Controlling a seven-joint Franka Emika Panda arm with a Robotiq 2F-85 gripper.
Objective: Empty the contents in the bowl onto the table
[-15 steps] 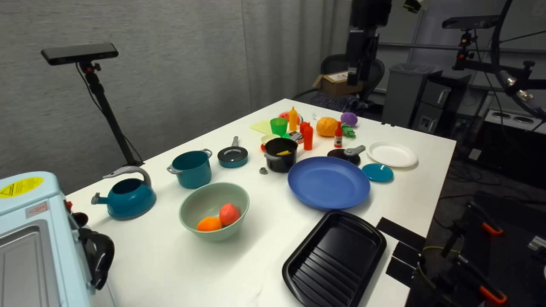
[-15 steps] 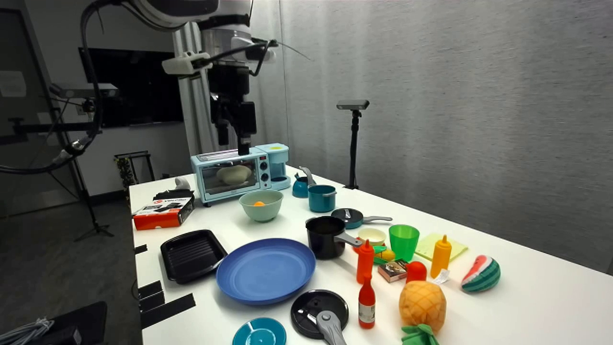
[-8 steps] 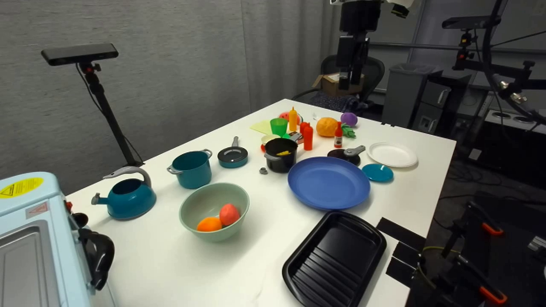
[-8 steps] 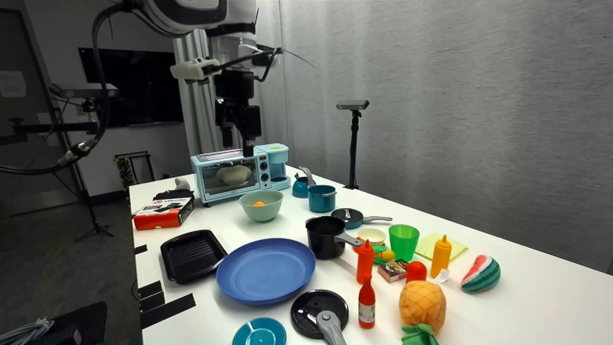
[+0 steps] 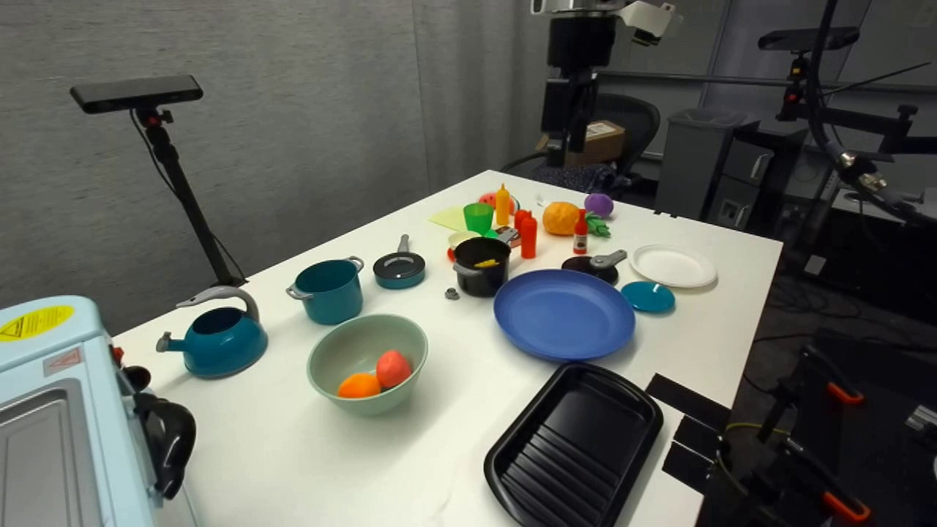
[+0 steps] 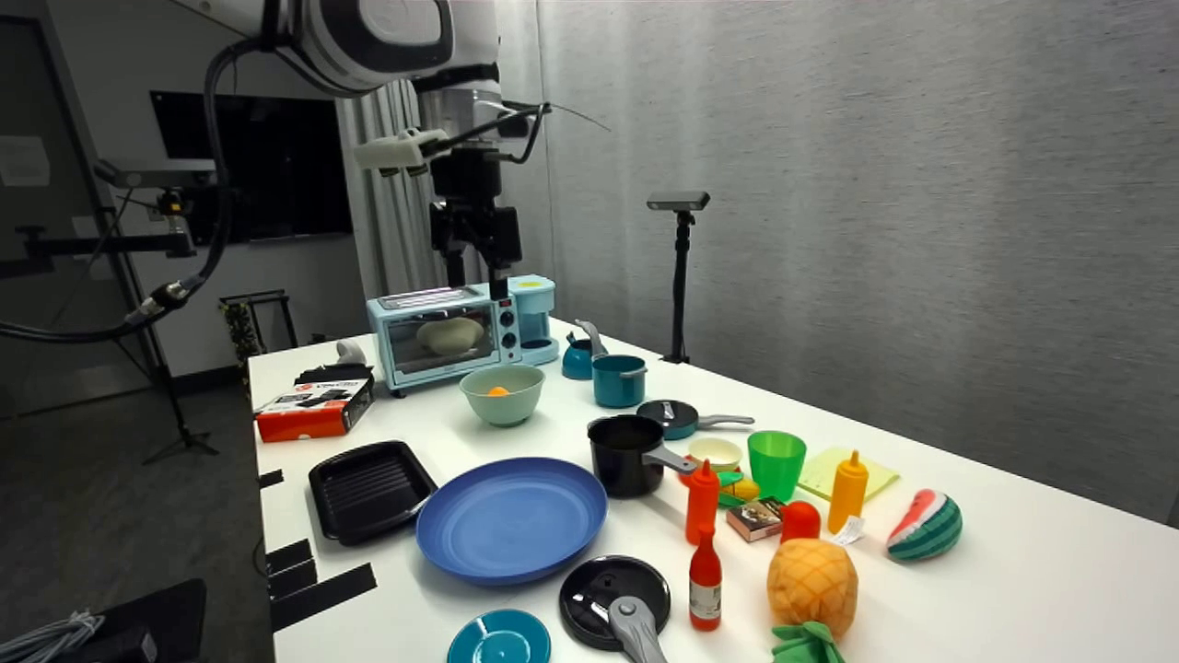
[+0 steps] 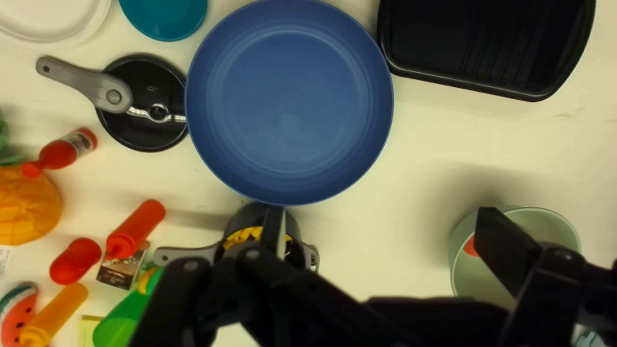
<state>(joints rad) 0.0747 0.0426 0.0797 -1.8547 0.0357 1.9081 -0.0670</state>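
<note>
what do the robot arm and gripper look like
The arm is white with dark bands. A black cable with a silvery connector hangs from it. The gripper is black, with two blocky fingers and round grey caps. No markings readable.

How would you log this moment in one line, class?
claw: open, empty, above table; bowl: upright on table; orange piece, red piece: inside bowl; emptying: not yet done

Above the gripper (image 6: 477,282), the arm (image 6: 474,35) is showing a rounded white shell (image 6: 403,23), a black band (image 6: 457,78), a silvery collar (image 6: 457,112) and a small white box (image 6: 394,151). Well apart from the gripper, a thick black cable (image 6: 222,189) is carrying a shiny connector (image 6: 169,296). On the gripper, round grey screws (image 7: 563,255) are dotting black joints (image 7: 549,289), and a pale strip (image 7: 281,235) is lining one black finger (image 7: 271,226).
</note>
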